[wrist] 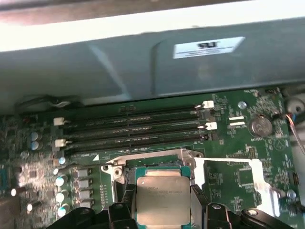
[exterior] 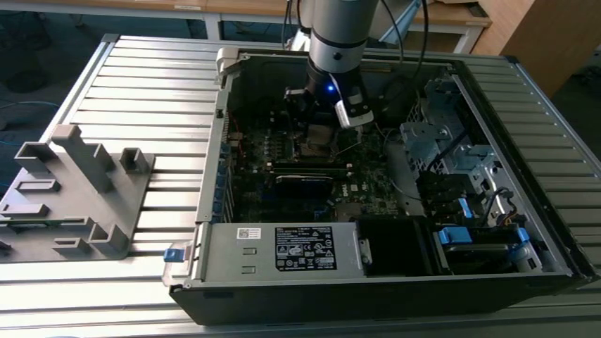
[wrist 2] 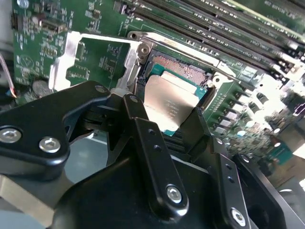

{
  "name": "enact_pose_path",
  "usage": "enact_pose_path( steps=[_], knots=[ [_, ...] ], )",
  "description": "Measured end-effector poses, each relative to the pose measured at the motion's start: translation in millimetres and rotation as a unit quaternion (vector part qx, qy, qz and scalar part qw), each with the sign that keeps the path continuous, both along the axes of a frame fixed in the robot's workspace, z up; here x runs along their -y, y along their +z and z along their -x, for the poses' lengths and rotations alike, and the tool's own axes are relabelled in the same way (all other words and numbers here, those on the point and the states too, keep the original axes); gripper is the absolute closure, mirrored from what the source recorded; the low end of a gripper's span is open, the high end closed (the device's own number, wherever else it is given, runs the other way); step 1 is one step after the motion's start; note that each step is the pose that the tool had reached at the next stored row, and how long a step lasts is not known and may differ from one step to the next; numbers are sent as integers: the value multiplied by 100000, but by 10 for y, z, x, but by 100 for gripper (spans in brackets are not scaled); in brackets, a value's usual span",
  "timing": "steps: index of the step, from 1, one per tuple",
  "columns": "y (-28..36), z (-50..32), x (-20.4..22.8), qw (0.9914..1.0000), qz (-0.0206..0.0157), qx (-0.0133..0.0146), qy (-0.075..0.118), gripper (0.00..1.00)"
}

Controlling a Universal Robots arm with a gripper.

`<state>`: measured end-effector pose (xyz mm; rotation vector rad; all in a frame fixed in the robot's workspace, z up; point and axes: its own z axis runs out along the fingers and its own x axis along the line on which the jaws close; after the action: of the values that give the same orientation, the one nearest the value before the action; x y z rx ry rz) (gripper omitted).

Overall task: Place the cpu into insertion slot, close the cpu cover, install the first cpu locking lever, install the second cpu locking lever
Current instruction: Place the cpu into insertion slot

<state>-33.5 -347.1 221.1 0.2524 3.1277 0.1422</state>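
At the exterior view's left, you have a grey moulded fixture (exterior: 80, 190) sitting on the slatted metal desk (exterior: 150, 91). Just beside it, toward the right, lies the open computer case (exterior: 211, 211) with its motherboard (exterior: 281, 151) exposed. Your arm (exterior: 336, 28) enters the case from above, and the claw (exterior: 324, 134) hangs low over the middle of the board. At the exterior view's far right you see the metal drive cage (exterior: 437, 134) inside the case.

In the first wrist view, long black memory slots (wrist: 133, 126) run across the board. The insertion slot (wrist: 152, 160) lies just beside them, with its silver rim showing. The cpu (wrist: 163, 193) sits directly over that slot, dull metal top facing up. Your claw (wrist: 163, 210) is clamped on it, with a black finger against each of two opposite edges. You cannot tell whether the chip is touching the slot. The cpu cover (wrist: 259, 179) is swung open and lies flat over the green board, near a coin battery (wrist: 260, 126).

In the second wrist view, you see the open cover frame (wrist 2: 64, 62) beside the slot. The black fingers (wrist 2: 147, 143) hold the chip (wrist 2: 167, 98) between them, and the slot's contact field (wrist 2: 183, 71) shows just past the chip's far edge.
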Motion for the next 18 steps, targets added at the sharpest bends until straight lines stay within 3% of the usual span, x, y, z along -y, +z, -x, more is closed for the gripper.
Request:
enact_pose_path(
  steps=[2,8,10,14,18],
  knots=[
    [-1,0,0,99989,4,-4,-1465,46],
    [-1,0,0,99981,10,0,-1957,46],
    [-4,1,0,99939,12,-4,-3478,46],
    [-14,0,0,99750,0,-3,-7064,46],
    [-24,0,0,99426,2,-4,-10697,46]
  ],
)
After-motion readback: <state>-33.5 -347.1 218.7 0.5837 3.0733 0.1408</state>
